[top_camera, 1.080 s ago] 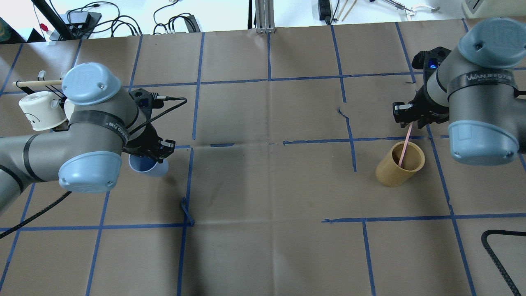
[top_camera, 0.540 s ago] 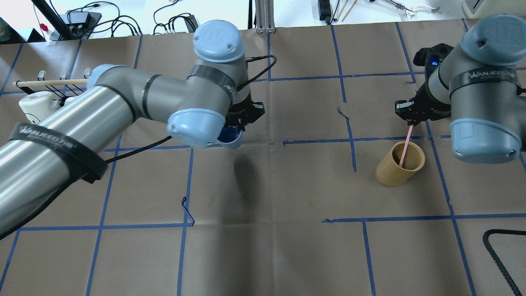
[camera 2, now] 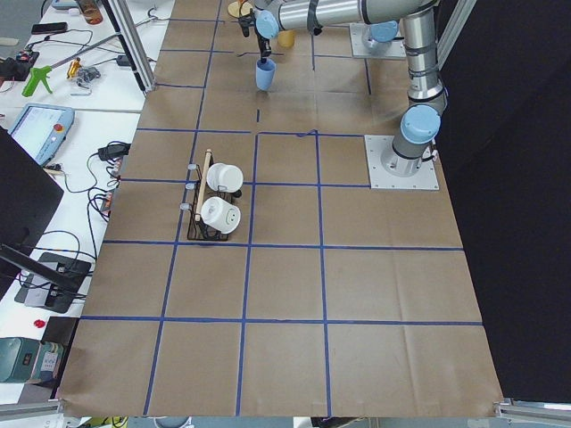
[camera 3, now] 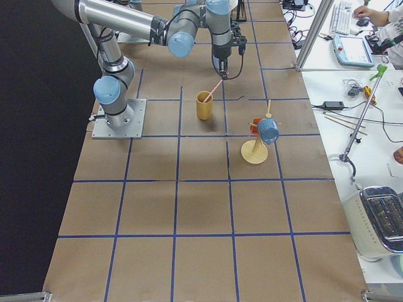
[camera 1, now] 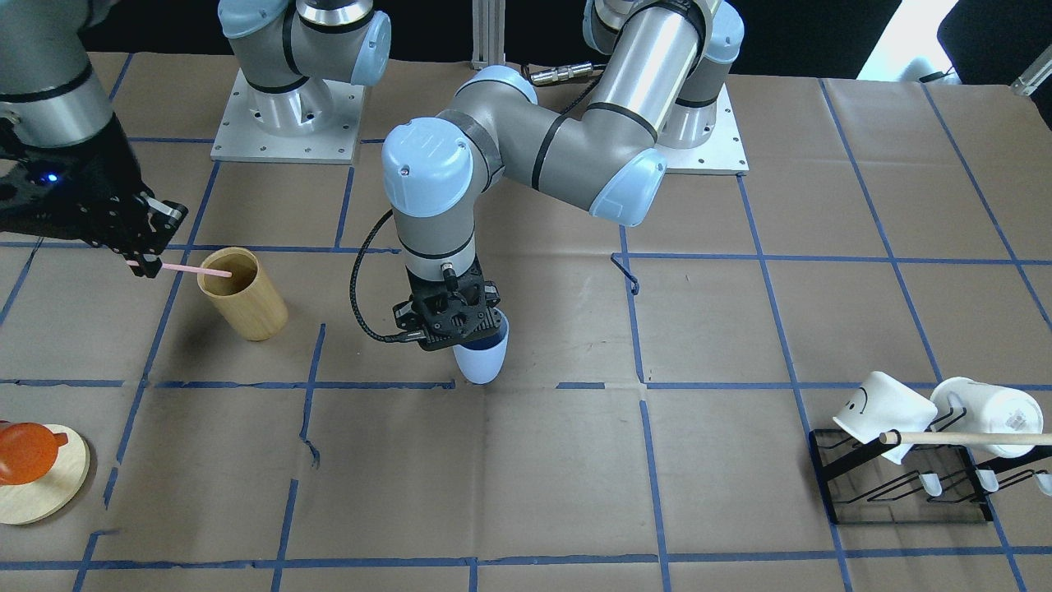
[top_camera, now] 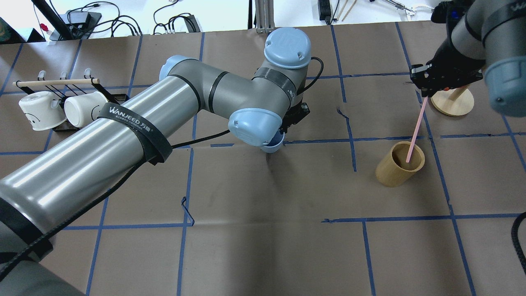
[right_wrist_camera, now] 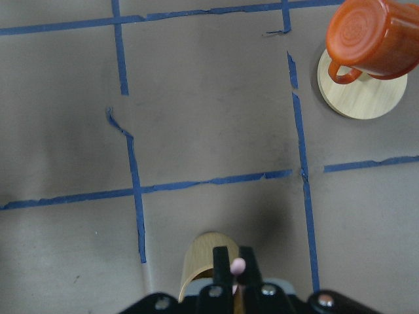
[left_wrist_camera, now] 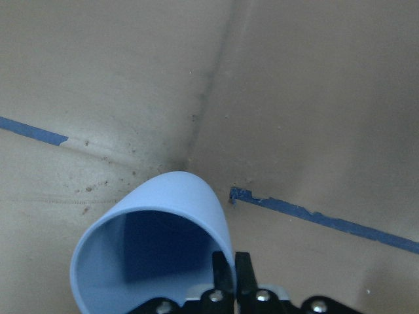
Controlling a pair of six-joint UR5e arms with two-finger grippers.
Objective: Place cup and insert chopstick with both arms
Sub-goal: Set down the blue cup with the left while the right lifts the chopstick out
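Note:
My left gripper [camera 1: 454, 322] is shut on the rim of the light blue cup [camera 1: 483, 359] near the table's middle. The cup hangs mouth-up with its base close to the paper; I cannot tell whether it touches. The wrist view shows its fingers [left_wrist_camera: 223, 275] pinching the cup's wall [left_wrist_camera: 171, 208]. From overhead only the cup's edge [top_camera: 274, 146] shows under the wrist. My right gripper [top_camera: 425, 87] is shut on the top of a pink chopstick [top_camera: 415, 127]. The chopstick slants down, and its lower end is inside the tan bamboo cylinder [top_camera: 396, 166].
A black rack with two white mugs [top_camera: 53, 107] stands at the far left. An orange mug on a round wooden stand [right_wrist_camera: 366, 39] is beyond the bamboo cylinder, near my right gripper. Blue tape lines cross the brown paper.
My left arm has swung from the left side to the table's middle, carrying the cup. My right gripper has risen and moved farther away, drawing the chopstick most of the way out of the cylinder.

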